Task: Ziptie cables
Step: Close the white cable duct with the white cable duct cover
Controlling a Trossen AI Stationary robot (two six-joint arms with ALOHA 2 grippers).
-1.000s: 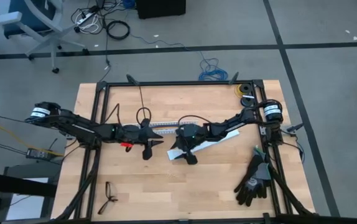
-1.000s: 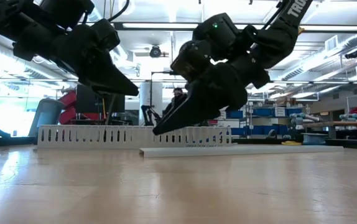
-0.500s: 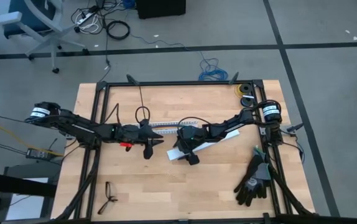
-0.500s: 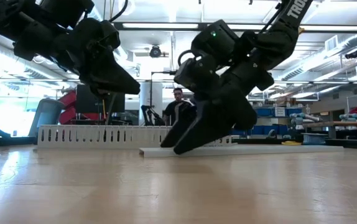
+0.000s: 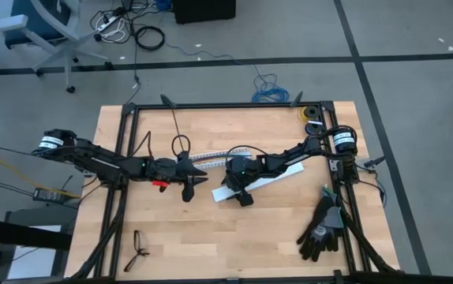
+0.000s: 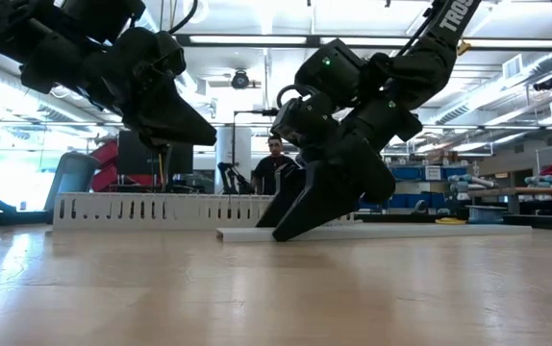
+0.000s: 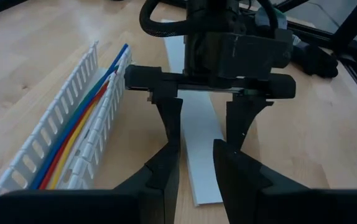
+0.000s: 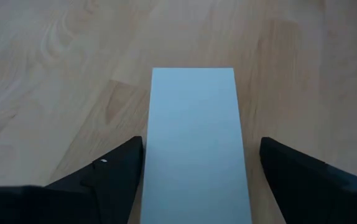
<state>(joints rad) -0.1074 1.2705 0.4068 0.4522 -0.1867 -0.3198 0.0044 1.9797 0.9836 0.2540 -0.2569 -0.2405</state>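
- The right gripper (image 5: 239, 197) is down at the near end of a flat white strip (image 5: 267, 180) lying on the wooden table (image 5: 211, 237), its two fingers spread wide, one either side of the strip's width
- From the right wrist view, the white strip (image 8: 194, 143) runs straight out between the two dark fingertips (image 8: 113, 171), with a clear gap only on the right side; nothing is grasped
- In the low view the right gripper (image 6: 290, 229) has its tips at the tabletop, right at the strip's end
- The left gripper (image 5: 192, 185) hangs above the table just beside the right one, with nothing visible between its fingers; they stand narrowly apart in the left wrist view, where they frame the right gripper (image 7: 203, 165) straddling the strip
- The cables (image 7: 82, 127), here blue, green, red and yellow wires, lie lengthwise inside a white slotted duct (image 7: 41, 146) that sits on the table next to the white strip, on the far side of both grippers
- The ziptie cannot be made out in any view
- A person (image 6: 274, 161) stands in the room beyond the table, seen in the low view
- Black gloves (image 5: 321, 225) rest on the table's right near corner
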